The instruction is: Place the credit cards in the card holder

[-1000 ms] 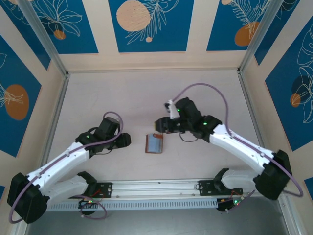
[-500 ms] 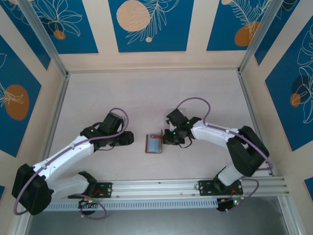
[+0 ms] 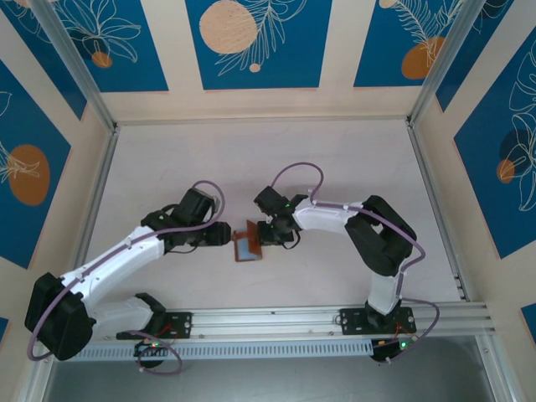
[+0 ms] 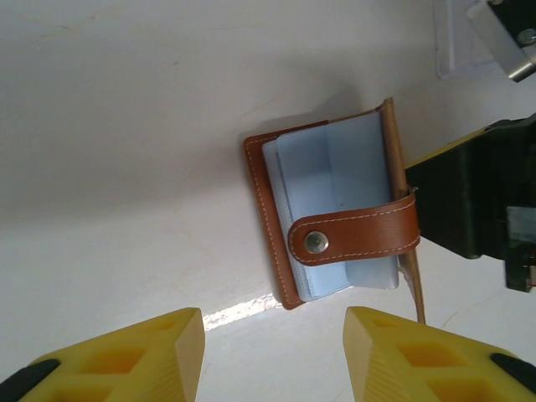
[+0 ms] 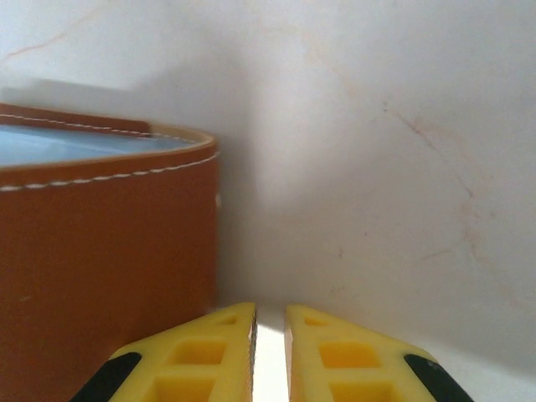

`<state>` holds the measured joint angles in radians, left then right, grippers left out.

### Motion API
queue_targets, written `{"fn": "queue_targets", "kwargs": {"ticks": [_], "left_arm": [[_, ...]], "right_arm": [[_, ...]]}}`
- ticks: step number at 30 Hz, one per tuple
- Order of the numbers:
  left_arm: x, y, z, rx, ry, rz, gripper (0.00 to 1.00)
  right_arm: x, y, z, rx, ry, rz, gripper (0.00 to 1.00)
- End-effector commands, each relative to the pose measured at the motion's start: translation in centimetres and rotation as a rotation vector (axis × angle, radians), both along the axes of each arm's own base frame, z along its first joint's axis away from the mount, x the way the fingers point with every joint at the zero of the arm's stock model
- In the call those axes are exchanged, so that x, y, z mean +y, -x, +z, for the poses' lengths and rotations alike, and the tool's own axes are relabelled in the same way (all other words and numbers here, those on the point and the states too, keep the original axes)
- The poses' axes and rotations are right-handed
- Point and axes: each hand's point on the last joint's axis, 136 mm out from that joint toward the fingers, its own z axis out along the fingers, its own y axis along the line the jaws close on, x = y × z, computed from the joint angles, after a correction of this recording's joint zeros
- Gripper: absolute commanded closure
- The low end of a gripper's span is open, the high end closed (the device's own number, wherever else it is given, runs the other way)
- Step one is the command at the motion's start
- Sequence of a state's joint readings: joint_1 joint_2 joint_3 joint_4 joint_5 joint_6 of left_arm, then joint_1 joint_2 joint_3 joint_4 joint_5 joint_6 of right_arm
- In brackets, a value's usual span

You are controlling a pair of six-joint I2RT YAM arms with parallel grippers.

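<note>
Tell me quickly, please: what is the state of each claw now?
Left claw: open, holding nothing.
Right claw: slightly open, with nothing in it, beside the card holder.

Lit brightly and evenly from overhead in the top view, with faint, soft shadows on the pale worktop (image 3: 335, 151). Sharp from edge to edge. From the left wrist, dims to a broad grey shadow beyond the card holder (image 4: 352, 236), with a thin glare streak beside its lower corner. From the right wrist, goes soft and hazy, with the close brown leather out of focus.
</note>
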<state>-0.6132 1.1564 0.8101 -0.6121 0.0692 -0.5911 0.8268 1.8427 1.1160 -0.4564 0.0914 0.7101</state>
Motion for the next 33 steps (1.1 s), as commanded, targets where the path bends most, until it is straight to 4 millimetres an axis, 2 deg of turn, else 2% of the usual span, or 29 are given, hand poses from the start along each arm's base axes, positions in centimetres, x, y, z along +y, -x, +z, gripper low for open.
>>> {"fn": "queue_targets", "kwargs": {"ticks": [1, 3, 7, 9, 12, 15, 21, 26, 28, 30, 32, 33], "left_arm": [[0.4, -0.2, 0.1, 0.002, -0.033, -0.016, 0.52], [0.9, 0.2, -0.9, 0.024, -0.048, -0.004, 0.53], [1.3, 1.0, -3.0, 0.072, 0.003, 0.031, 0.6], [1.2, 1.0, -3.5, 0.094, 0.054, 0.044, 0.63], [1.0, 1.0, -4.2, 0.108, 0.074, 0.046, 0.65], [0.7, 1.0, -5.1, 0.13, 0.074, 0.036, 0.65], [0.5, 1.2, -7.2, 0.172, 0.067, 0.032, 0.66], [1.1, 1.4, -8.3, 0.187, 0.036, 0.048, 0.67], [1.9, 1.4, -8.1, 0.18, 0.01, 0.075, 0.68], [3.5, 1.2, -7.1, 0.145, -0.033, 0.125, 0.69], [4.8, 0.9, -5.5, 0.09, -0.071, 0.156, 0.69], [4.8, 0.7, -4.5, 0.057, -0.064, 0.146, 0.68]], "right_arm": [[-0.6, 0.3, 0.8, -0.022, 0.056, 0.004, 0.81], [-0.6, 0.4, 2.2, -0.042, 0.041, 0.01, 0.81], [-0.5, 0.6, 4.7, -0.082, 0.01, 0.028, 0.81], [0.4, 0.9, 5.9, -0.089, -0.034, 0.058, 0.82], [1.7, 0.8, 6.5, -0.088, -0.077, 0.092, 0.82], [2.5, 0.4, 5.7, -0.067, -0.066, 0.11, 0.84], [3.7, 0.0, 2.7, -0.028, -0.041, 0.13, 0.88], [3.9, -0.3, 1.1, -0.012, -0.026, 0.12, 0.88], [4.0, -0.2, 0.5, -0.002, -0.018, 0.124, 0.88], [4.1, -0.2, 0.0, -0.005, 0.0, 0.13, 0.88], [4.0, -0.3, -0.4, -0.008, 0.027, 0.132, 0.88], [4.0, -0.3, -0.7, -0.008, 0.041, 0.133, 0.87]]}}
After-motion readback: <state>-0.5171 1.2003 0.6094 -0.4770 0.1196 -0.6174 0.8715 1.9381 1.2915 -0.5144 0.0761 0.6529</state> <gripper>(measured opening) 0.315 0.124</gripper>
